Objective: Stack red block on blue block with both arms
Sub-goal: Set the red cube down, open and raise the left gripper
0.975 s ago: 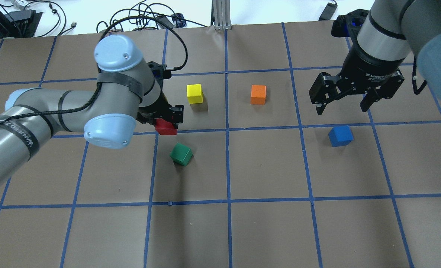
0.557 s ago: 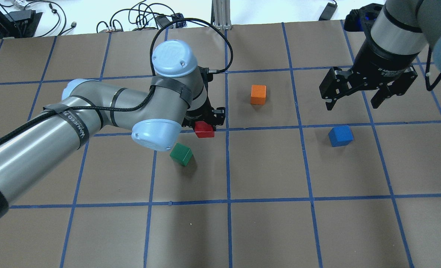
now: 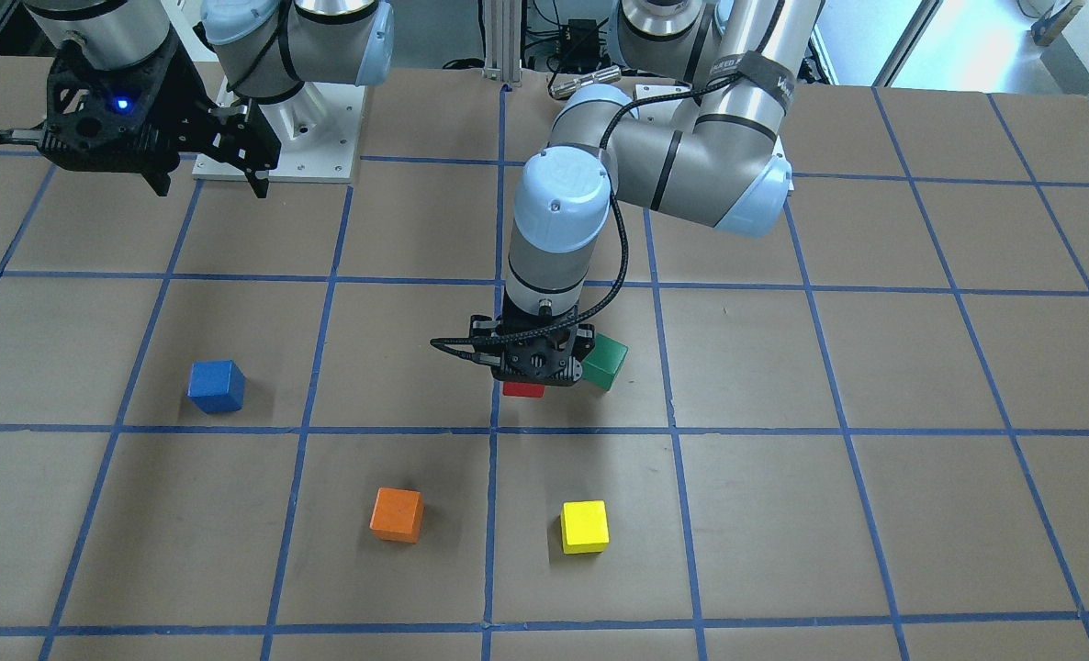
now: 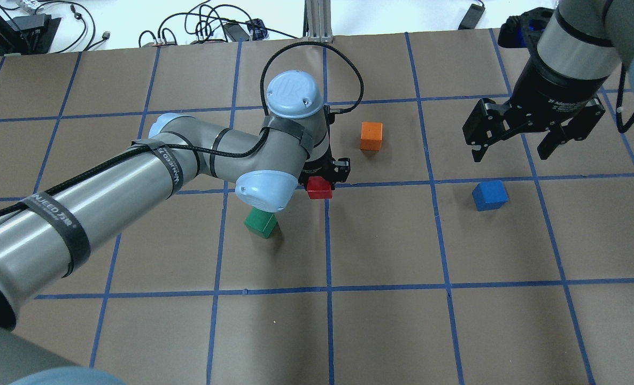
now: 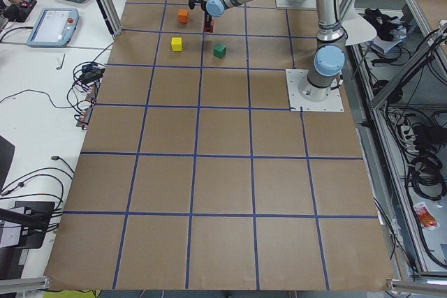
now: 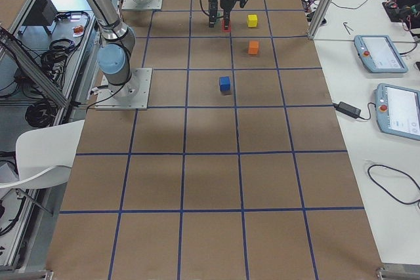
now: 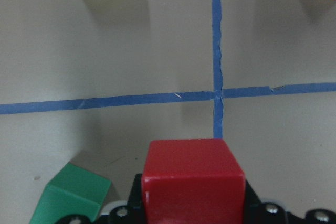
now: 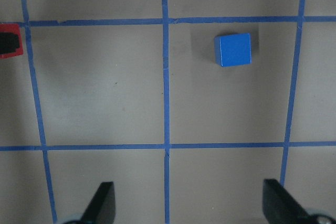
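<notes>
My left gripper [image 4: 321,184] is shut on the red block [image 4: 319,189] and holds it above the table near the middle grid crossing. The red block fills the bottom of the left wrist view [image 7: 193,179] and shows under the gripper in the front view [image 3: 523,388]. The blue block [image 4: 489,194] sits on the table at the right, alone in its square; it also shows in the front view [image 3: 216,386] and in the right wrist view [image 8: 233,50]. My right gripper [image 4: 515,152] is open and empty, raised beyond the blue block.
A green cube [image 4: 261,223] lies tilted just near of the left gripper. An orange cube [image 4: 371,136] sits beyond and right of it. A yellow cube [image 3: 585,526] shows in the front view, hidden by the left arm overhead. Brown paper with blue tape grid [image 4: 327,240] covers the table.
My left arm has carried the red block to the right, from beside the yellow cube to the middle grid line. My right gripper has drifted a little right and stays open.
</notes>
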Robot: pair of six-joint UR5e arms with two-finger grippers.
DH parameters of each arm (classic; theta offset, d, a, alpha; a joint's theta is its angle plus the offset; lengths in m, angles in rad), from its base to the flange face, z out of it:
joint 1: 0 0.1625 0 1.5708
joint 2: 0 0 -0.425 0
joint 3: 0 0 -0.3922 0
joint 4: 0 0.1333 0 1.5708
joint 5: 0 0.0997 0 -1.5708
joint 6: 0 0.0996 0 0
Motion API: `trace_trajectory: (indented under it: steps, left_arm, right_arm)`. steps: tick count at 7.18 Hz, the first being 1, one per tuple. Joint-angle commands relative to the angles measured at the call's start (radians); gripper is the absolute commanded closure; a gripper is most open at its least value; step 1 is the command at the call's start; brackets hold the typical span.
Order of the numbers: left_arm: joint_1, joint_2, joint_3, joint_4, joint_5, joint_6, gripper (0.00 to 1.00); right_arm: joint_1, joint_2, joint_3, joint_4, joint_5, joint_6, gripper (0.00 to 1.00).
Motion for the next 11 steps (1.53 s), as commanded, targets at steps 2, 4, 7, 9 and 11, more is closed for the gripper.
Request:
trace_trajectory:
  steps: [2, 4, 7, 9, 11]
  left_arm:
    - [-0.020, -0.049, 0.026, 0.042, 0.016, 0.010, 0.00]
    - [-0.001, -0.021, 0.062, 0.025, 0.020, 0.038, 0.00]
    - [0.150, 0.123, 0.208, -0.266, 0.019, 0.125, 0.00]
    - [0.265, 0.242, 0.314, -0.653, 0.086, 0.312, 0.00]
    - [0.324, 0.400, 0.300, -0.737, 0.092, 0.392, 0.00]
  right_arm:
    - [0.003, -0.004, -0.008, -0.011, -0.003, -0.007, 0.00]
    - [0.006, 0.005, -0.014, -0.012, 0.005, 0.003, 0.00]
    - [0.015, 0.045, 0.000, -0.044, 0.020, 0.004, 0.00]
    - [0.032, 0.125, -0.002, -0.164, 0.057, 0.036, 0.00]
    - [0.148, 0.223, -0.005, -0.343, 0.060, 0.146, 0.00]
